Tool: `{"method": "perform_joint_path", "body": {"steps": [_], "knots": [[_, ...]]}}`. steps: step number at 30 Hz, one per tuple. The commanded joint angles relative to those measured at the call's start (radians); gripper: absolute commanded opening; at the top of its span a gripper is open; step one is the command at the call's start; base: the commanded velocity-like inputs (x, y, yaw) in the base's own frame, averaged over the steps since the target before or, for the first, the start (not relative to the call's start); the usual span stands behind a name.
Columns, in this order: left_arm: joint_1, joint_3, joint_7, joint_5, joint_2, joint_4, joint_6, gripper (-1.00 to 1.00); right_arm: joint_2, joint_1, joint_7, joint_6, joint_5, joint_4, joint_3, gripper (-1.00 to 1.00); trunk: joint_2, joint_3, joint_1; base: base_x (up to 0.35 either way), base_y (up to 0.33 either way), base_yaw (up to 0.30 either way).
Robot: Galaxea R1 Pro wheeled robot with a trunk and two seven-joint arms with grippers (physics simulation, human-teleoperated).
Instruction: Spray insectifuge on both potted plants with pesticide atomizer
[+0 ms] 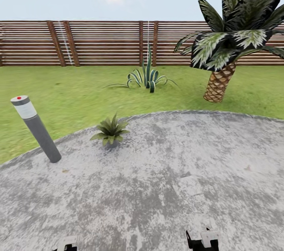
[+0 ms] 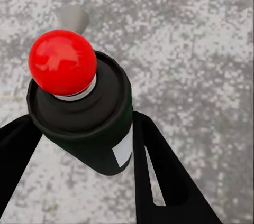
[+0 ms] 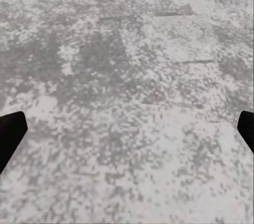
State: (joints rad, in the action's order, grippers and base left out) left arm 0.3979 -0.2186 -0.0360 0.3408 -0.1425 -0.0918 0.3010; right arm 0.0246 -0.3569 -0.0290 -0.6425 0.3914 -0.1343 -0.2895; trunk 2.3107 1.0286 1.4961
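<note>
Left gripper [image 2: 79,145]: two black fingers [image 2: 159,176] closed against the sides of a dark cylindrical spray bottle with a white label patch, red ball-shaped cap and pale grey nozzle [image 2: 84,113]. Bottle held between the fingers, above mottled grey paving [image 2: 201,39].

Right gripper [image 3: 127,129]: black fingertips far apart at opposite frame edges, wide open, nothing between them; grey patio below.

Head view: low rosette of pointed green leaves in a small grey pot [image 1: 110,130] at the patio edge, ahead of both grippers, well apart from them. Grey bollard lamp with red dot [image 1: 35,126] near it. Beyond, on green lawn [image 1: 71,93]: striped spiky agave [image 1: 146,77], scaly-trunked palm [image 1: 228,42], slatted brown wooden fence [image 1: 102,44].
</note>
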Motion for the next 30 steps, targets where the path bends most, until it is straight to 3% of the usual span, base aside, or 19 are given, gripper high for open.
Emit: {"method": "perform_joint_path", "body": {"steps": [1, 11, 30], "knots": [[0.001, -0.007, -0.004, 0.011, 0.000, 0.001, 0.003, -1.00, 0.000, 0.000, -0.003, -0.003, 0.011, 0.001, -0.007, 1.00, 0.000, 0.001, 0.000, 0.338, 0.005, 0.234], [0.001, -0.007, -0.004, 0.011, 0.000, 0.001, 0.003, -1.00, 0.000, 0.000, -0.003, -0.003, 0.011, 0.001, -0.007, 1.00, 0.000, 0.001, 0.000, 0.338, 0.087, 0.193], [0.001, -0.007, -0.004, 0.011, 0.000, 0.001, 0.003, -1.00, 0.000, 0.000, -0.002, -0.003, 0.011, 0.001, -0.007, 1.00, 0.000, 0.001, 0.000, 0.294, 0.216, 0.005]]}}
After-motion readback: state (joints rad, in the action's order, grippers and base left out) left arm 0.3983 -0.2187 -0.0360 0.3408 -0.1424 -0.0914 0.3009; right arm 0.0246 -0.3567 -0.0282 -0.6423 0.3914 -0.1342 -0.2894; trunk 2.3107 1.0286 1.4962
